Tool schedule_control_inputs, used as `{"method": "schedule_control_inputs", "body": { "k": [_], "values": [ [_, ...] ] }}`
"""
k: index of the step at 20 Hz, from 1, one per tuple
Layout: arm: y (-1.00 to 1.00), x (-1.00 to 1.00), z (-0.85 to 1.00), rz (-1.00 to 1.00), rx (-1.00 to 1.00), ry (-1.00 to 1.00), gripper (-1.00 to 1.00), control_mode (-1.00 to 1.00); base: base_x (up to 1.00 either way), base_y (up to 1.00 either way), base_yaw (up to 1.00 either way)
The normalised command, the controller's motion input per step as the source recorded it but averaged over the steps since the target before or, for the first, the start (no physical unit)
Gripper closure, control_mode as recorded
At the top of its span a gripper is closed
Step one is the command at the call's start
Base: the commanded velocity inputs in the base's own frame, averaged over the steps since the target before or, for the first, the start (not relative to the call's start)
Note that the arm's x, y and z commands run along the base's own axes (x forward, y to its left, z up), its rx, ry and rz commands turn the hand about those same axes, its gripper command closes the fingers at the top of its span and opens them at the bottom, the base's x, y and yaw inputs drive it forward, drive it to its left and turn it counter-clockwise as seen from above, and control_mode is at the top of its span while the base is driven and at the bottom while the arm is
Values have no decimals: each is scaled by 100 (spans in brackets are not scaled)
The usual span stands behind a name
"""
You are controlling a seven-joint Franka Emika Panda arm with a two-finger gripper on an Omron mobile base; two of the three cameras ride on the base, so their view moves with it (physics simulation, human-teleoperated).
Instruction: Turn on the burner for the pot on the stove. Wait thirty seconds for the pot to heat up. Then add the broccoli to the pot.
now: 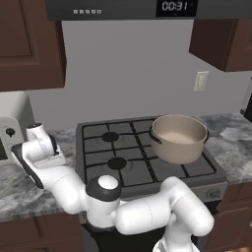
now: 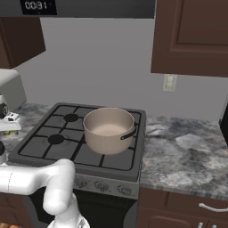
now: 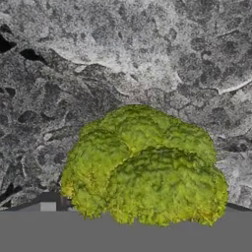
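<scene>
One small yellow-green broccoli floret (image 3: 147, 167) sits low-centre on grey marbled stone countertop (image 3: 147, 54); probably light and crumbly, best pinched gently across its crown; gripper jaws spread wide.

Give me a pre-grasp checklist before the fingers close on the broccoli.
1. Yellow-green broccoli floret lying on the grey marbled counter, close under the hand: ok.
2. Floret centred between the fingers: cannot tell, fingertips hidden.
3. Fingers open wide enough: ok.
4. Wide beige-tan pot upright on the grey gas stove, at its right side: ok.
5. Pot free of lid, pale inside open to receive the floret: ok.
6. Burner under the pot lit: cannot tell, no flame visible.
</scene>
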Motion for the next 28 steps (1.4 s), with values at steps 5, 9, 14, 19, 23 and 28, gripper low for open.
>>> {"method": "schedule_control_inputs", "body": {
  "k": [5,9,14,19,23,28],
  "values": [
    [15,10,-32,0,0,6,100,-100,0,0,0],
    [0,-1,-2,0,1,0,100,-100,0,0,0],
    [-26,-51,10,0,5,-1,100,-100,0,0,0],
    [-65,-81,29,0,6,-11,100,-100,0,0,0],
    [-67,-81,19,0,5,-15,100,-100,0,0,0],
    [-60,-87,8,0,3,-18,100,-100,0,0,0]
  ]
}}
